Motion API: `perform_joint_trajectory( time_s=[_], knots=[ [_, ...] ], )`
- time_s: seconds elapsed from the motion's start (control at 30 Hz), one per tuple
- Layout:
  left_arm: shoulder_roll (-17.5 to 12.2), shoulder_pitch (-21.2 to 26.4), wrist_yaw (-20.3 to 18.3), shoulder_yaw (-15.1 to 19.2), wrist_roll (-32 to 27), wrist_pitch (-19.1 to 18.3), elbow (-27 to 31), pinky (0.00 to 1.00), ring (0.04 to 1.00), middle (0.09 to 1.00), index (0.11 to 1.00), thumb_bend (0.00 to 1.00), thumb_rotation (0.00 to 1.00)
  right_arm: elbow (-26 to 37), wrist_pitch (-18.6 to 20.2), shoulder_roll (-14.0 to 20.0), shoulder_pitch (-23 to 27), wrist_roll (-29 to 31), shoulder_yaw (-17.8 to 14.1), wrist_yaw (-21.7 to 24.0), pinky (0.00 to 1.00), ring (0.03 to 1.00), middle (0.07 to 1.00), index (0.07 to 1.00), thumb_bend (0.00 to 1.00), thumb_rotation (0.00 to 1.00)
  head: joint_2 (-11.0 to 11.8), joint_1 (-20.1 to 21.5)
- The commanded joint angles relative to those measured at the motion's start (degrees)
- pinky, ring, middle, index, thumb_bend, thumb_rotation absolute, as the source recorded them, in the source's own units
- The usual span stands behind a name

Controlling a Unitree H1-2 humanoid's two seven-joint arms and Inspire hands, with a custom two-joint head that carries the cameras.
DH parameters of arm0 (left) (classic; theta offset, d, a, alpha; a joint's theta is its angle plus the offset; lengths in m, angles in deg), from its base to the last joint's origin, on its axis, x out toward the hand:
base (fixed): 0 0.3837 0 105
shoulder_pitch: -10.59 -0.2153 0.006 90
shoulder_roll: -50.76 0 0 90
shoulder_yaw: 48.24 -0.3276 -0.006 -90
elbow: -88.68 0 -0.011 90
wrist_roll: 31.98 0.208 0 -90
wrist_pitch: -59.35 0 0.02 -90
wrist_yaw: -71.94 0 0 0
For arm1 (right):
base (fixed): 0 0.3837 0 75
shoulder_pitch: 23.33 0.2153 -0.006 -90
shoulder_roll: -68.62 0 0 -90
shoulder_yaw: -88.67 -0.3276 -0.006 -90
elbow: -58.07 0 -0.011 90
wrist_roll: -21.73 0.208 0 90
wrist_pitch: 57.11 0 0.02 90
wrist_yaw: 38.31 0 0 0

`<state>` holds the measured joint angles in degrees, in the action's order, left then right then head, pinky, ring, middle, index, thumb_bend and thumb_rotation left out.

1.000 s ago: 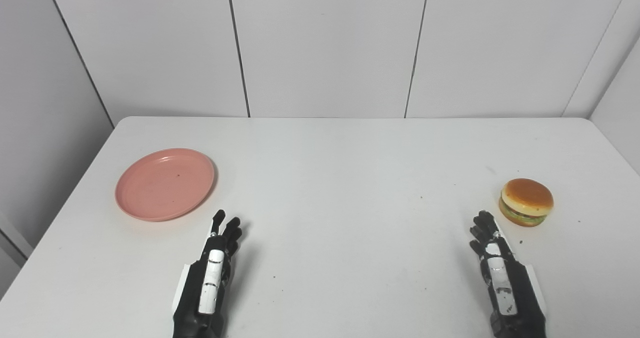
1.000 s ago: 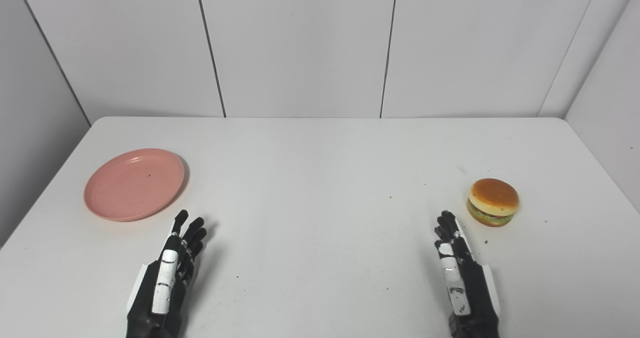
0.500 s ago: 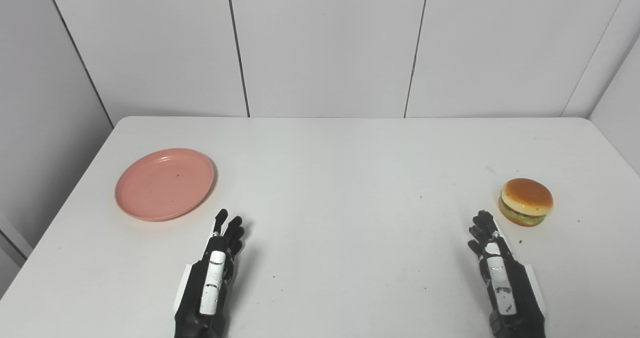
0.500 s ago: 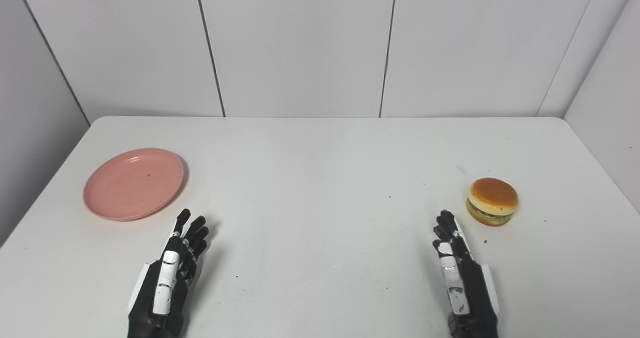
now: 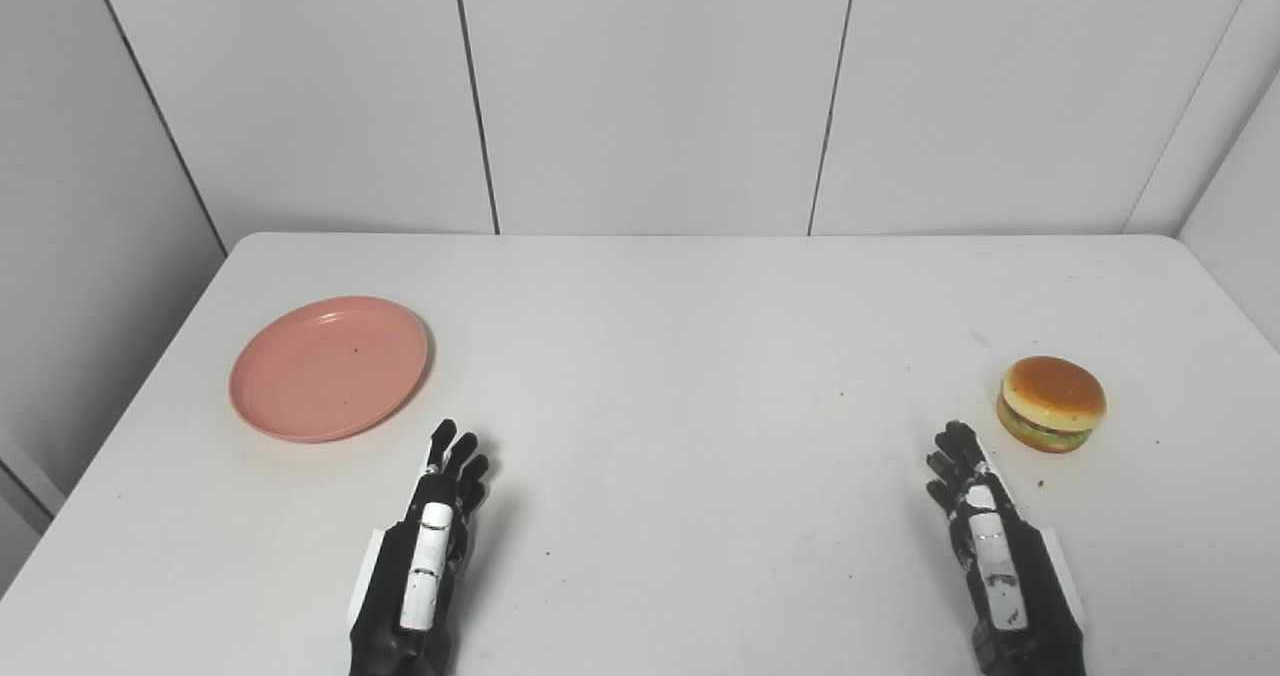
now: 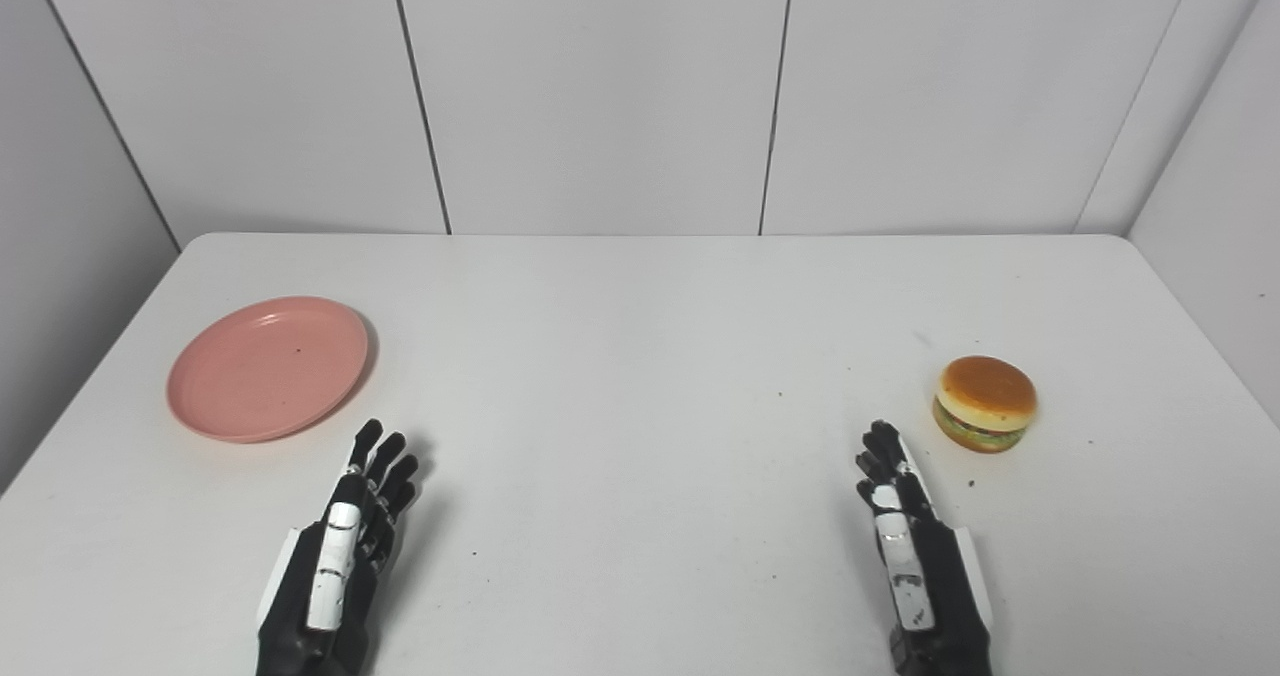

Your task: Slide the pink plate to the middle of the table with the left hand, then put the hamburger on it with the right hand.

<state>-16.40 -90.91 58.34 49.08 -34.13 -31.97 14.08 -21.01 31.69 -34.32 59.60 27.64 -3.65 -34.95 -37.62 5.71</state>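
Note:
A pink plate lies flat on the left side of the white table, with nothing on it. A hamburger with a tan bun sits near the right side. My left hand rests near the front edge, below and to the right of the plate, fingers stretched out and holding nothing. My right hand is near the front right, just below and left of the hamburger, fingers straight and apart from it.
Grey wall panels stand behind the table and along both sides. A few small dark specks dot the tabletop. The table's left edge runs close to the plate.
My right hand has drifted slightly left and a little forward. The left hand has barely shifted. Plate and hamburger stay where they were.

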Motion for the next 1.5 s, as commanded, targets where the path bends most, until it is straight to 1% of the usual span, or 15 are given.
perform_joint_trajectory(
  time_s=[0.0,0.23,0.4,0.67,1.03,1.2,1.47],
  knots=[
    [-5.4,-3.7,-0.4,-0.4,0.1,1.5,0.6,0.98,0.963,0.993,1.0,0.71,0.91,2.0,0.4,0.4,-2.2,0.1,0.5,0.6,0.97,0.948,0.949,0.94,0.85,0.93,0.0,-0.1],
    [-5.5,-3.6,-0.5,-0.2,-0.1,1.7,0.7,0.98,0.963,1.0,1.0,0.7,0.92,2.2,1.0,0.4,-2.3,-0.1,0.4,0.5,0.95,0.942,0.946,0.932,0.86,0.93,0.1,0.0],
    [-5.4,-3.5,-0.5,-0.1,-0.3,1.5,0.8,0.98,0.965,1.0,1.0,0.71,0.91,2.3,1.0,0.4,-2.2,0.0,0.5,0.5,0.96,0.943,0.943,0.929,0.85,0.93,0.0,0.1],
    [-5.2,-3.6,-0.3,-0.2,-0.1,1.1,1.3,0.98,0.965,1.0,1.0,0.74,0.91,2.6,1.4,0.6,-2.4,-0.1,0.5,0.7,0.97,0.948,0.946,0.93,0.86,0.93,0.0,-0.2],
    [-5.4,-3.5,-0.3,0.2,-0.3,0.8,1.4,0.98,0.966,1.0,1.0,0.73,0.91,2.8,1.7,0.2,-2.4,-0.6,0.7,0.7,0.96,0.941,0.936,0.925,0.86,0.93,0.0,0.3],
    [-5.4,-3.4,-0.4,0.3,-0.5,0.7,1.3,0.99,0.967,1.0,1.0,0.71,0.91,2.8,1.9,0.2,-2.4,-0.8,0.6,0.7,0.95,0.937,0.935,0.923,0.86,0.93,0.0,0.3],
    [-5.4,-3.5,-0.4,0.3,-0.6,0.8,1.3,0.99,0.968,1.0,1.0,0.71,0.91,3.1,2.4,0.1,-2.4,-0.5,0.7,0.8,0.95,0.936,0.928,0.919,0.86,0.92,-0.2,0.3]
  ],
)
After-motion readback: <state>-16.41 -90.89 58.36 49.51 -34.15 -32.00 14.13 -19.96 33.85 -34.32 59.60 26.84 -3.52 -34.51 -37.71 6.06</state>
